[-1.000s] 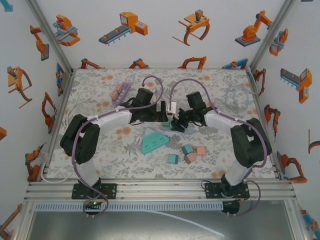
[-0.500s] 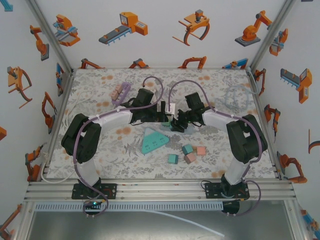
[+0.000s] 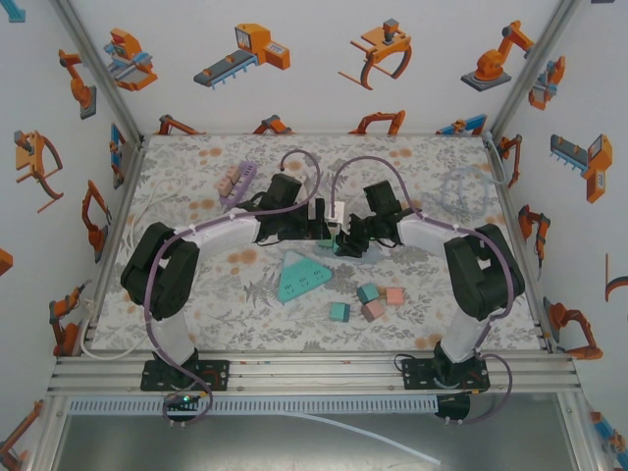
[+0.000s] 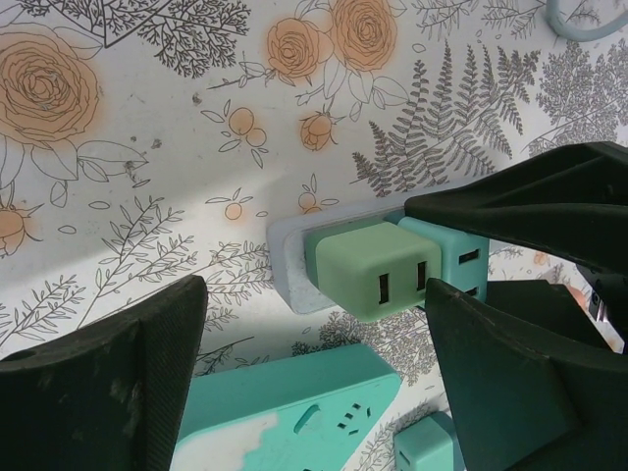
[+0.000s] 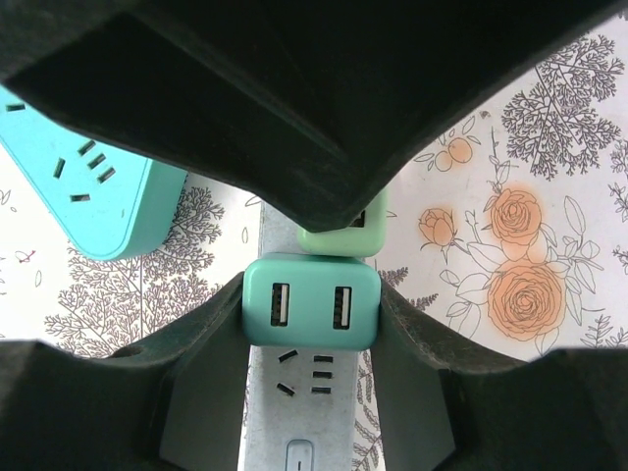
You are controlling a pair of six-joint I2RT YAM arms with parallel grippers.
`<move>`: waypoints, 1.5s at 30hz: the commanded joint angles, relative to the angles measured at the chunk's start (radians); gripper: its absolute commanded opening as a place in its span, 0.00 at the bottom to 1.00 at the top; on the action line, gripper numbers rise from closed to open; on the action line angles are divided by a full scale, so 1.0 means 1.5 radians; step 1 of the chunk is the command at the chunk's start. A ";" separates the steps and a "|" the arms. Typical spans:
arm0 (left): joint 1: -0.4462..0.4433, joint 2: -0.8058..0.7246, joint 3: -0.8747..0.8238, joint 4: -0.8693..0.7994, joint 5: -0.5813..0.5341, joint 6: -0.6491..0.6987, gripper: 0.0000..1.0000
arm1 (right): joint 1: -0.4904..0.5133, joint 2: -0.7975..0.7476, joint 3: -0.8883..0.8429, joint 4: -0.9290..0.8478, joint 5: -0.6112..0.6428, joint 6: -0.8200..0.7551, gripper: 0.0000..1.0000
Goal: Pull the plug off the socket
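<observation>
A grey-white socket strip [image 5: 314, 402] [image 4: 290, 263] lies on the floral mat with two USB plugs in it, side by side. My right gripper [image 5: 311, 306] is shut on the teal plug [image 5: 311, 302], its fingers [image 5: 201, 373] pressed against both sides. The light green plug [image 4: 378, 270] sits at the strip's end, partly hidden in the right wrist view by the left gripper's black body. My left gripper [image 4: 314, 294] is open, and its fingers [image 4: 108, 383] stand apart from that plug on either side. From above, both grippers [image 3: 332, 231] meet over the strip [image 3: 332, 209].
A teal triangular socket block [image 3: 299, 277] [image 4: 294, 412] lies just in front of the strip. Several small teal and pink cubes [image 3: 371, 299] sit to its right. A purple strip with pink plugs [image 3: 235, 182] rests at the back left. Walls enclose the mat.
The right arm has drawn slightly inward toward the strip. The left arm has stayed in place over the strip's end.
</observation>
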 commanded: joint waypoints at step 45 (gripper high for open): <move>-0.018 0.115 -0.027 -0.204 -0.016 0.116 0.69 | 0.022 -0.083 0.014 0.161 -0.047 0.116 0.03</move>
